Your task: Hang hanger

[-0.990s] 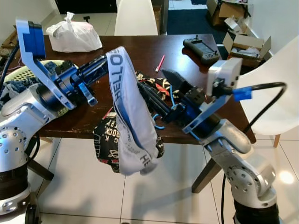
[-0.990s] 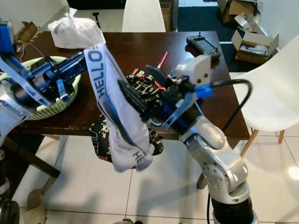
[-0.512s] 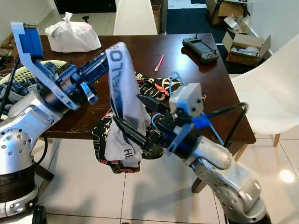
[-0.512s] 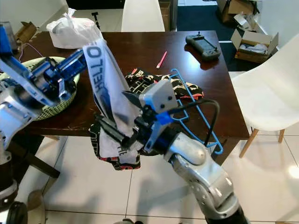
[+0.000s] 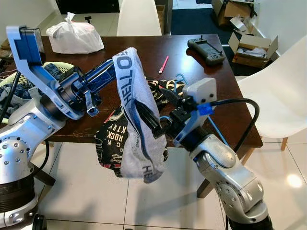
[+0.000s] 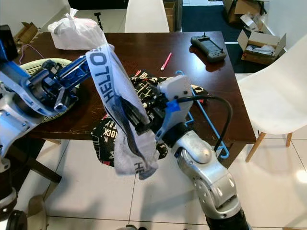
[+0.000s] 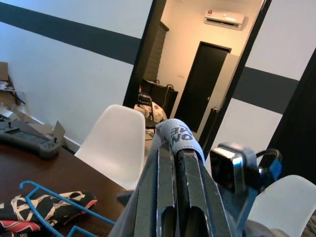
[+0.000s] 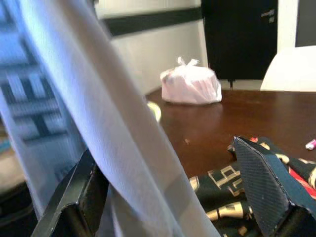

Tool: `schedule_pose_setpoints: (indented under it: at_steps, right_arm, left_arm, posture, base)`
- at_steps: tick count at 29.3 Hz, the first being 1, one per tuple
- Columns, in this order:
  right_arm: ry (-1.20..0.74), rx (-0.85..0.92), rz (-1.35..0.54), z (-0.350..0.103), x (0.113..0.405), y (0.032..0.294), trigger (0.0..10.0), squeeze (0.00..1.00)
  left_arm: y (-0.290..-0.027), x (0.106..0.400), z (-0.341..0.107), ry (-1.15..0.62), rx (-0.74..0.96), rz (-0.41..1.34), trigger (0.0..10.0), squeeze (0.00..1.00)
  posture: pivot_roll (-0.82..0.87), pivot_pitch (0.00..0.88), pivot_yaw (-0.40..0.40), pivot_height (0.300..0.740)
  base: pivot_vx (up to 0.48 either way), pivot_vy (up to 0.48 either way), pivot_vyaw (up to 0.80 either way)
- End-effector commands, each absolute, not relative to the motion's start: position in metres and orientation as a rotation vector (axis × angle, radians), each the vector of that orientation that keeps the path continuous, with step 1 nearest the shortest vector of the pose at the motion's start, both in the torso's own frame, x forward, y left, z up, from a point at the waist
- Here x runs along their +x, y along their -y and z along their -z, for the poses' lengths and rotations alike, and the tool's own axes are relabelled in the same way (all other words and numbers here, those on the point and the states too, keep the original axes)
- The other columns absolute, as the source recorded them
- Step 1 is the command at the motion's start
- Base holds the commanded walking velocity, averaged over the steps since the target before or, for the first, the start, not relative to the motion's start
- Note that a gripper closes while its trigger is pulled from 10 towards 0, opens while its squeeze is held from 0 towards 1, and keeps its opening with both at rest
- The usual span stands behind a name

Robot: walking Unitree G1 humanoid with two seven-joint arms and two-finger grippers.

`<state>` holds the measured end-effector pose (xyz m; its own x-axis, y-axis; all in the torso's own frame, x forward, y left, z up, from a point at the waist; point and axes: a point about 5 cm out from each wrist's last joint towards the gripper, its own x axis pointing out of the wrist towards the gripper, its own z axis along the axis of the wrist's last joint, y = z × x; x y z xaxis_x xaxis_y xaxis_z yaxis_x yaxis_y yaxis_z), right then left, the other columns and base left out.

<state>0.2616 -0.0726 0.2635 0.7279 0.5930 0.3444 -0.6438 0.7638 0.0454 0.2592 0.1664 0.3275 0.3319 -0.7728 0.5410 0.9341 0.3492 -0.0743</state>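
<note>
Your left gripper [image 5: 125, 58] pinches the white cloth [image 5: 139, 124] draped before the table's near edge [image 5: 230, 139]. Your right gripper [image 5: 152, 113], spread wide, straddles it. The blue hanger [image 6: 206, 117] lies behind on the patterned garment [image 6: 144, 86].

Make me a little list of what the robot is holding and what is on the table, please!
Left end effector: shut on the white cloth with HELLO lettering, holding it up above the table edge
Right end effector: open, fingers either side of the hanging cloth
Blue wire hanger: lying on the dark wooden table
Black patterned garment: draped over the table's front edge
Also on table: pink pen, white plastic bag, black handheld controller
</note>
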Motion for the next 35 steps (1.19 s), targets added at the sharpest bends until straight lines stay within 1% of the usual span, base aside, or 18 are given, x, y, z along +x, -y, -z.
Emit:
schedule_pose_setpoints:
  at_steps: [1,5,6,8,10,18,19,20,21,22,24,28,35]
  right_arm:
    - [0.350,0.207,-0.707,-0.268,0.257,0.073,10.0,0.00]
    - [0.374,0.266,-0.782,-0.271,0.250,0.076,10.0,0.00]
    - [0.372,0.266,-0.831,-0.271,0.246,0.076,10.0,0.00]
    - [0.372,0.257,-0.868,-0.271,0.242,0.076,10.0,0.00]
    - [0.349,0.207,-0.923,-0.266,0.237,0.075,10.0,0.00]
    - [0.330,0.173,-0.917,-0.263,0.237,0.070,10.0,0.00]
    - [0.323,0.157,-0.934,-0.262,0.236,0.068,4.5,0.00]
    - [0.317,0.145,-0.944,-0.261,0.234,0.067,4.5,0.00]
    - [0.308,0.119,-0.959,-0.259,0.233,0.066,0.0,0.00]
    - [0.308,0.119,-0.959,-0.259,0.233,0.066,0.0,0.00]
    - [0.282,0.056,-0.965,-0.253,0.234,0.064,0.0,0.00]
    - [0.273,0.034,-0.954,-0.251,0.236,0.063,0.0,0.00]
    - [0.280,0.060,-0.940,-0.253,0.237,0.067,0.0,0.00]
  left_arm:
    - [-0.170,0.255,-0.330,0.460,-0.383,1.156,10.0,0.00]
    - [-0.171,0.254,-0.331,0.459,-0.385,1.151,10.0,0.00]
    - [-0.172,0.254,-0.331,0.460,-0.386,1.150,10.0,0.00]
    - [-0.172,0.254,-0.331,0.460,-0.388,1.149,10.0,0.00]
    - [-0.173,0.254,-0.331,0.461,-0.391,1.147,10.0,0.00]
    - [-0.175,0.254,-0.332,0.462,-0.397,1.150,10.0,0.00]
    - [-0.175,0.255,-0.333,0.463,-0.397,1.150,10.0,0.00]
    - [-0.175,0.255,-0.333,0.463,-0.397,1.150,10.0,0.00]
    - [-0.176,0.254,-0.333,0.464,-0.398,1.150,10.0,0.00]
    - [-0.176,0.254,-0.333,0.464,-0.398,1.150,10.0,0.00]
    - [-0.175,0.254,-0.335,0.469,-0.398,1.152,10.0,0.00]
    - [-0.172,0.253,-0.337,0.479,-0.400,1.164,10.0,0.00]
    - [-0.171,0.252,-0.339,0.488,-0.397,1.167,10.0,0.00]
  posture:
    - [0.10,0.199,0.095,0.740]
    - [0.10,0.204,0.095,0.740]
    - [0.10,0.204,0.095,0.740]
    - [0.10,0.204,0.095,0.740]
    - [0.10,0.208,0.099,0.740]
    - [0.10,0.211,0.103,0.740]
    - [0.10,0.211,0.104,0.740]
    - [0.10,0.211,0.104,0.740]
    - [0.10,0.211,0.104,0.740]
    - [0.10,0.211,0.104,0.740]
    - [0.10,0.211,0.104,0.740]
    - [0.11,0.211,0.102,0.740]
    - [0.11,0.210,0.099,0.740]
  base:
    - [0.000,0.000,0.00]
    - [0.000,0.000,0.00]
    - [0.000,0.000,0.00]
    - [0.000,0.000,0.00]
    - [0.000,0.000,0.00]
    - [0.000,0.000,0.00]
    - [0.000,0.000,0.00]
    - [0.000,0.000,0.00]
    - [0.000,0.000,0.00]
    - [0.000,0.000,0.00]
    - [0.000,0.000,0.00]
    - [0.000,0.000,0.00]
    - [0.000,0.000,0.00]
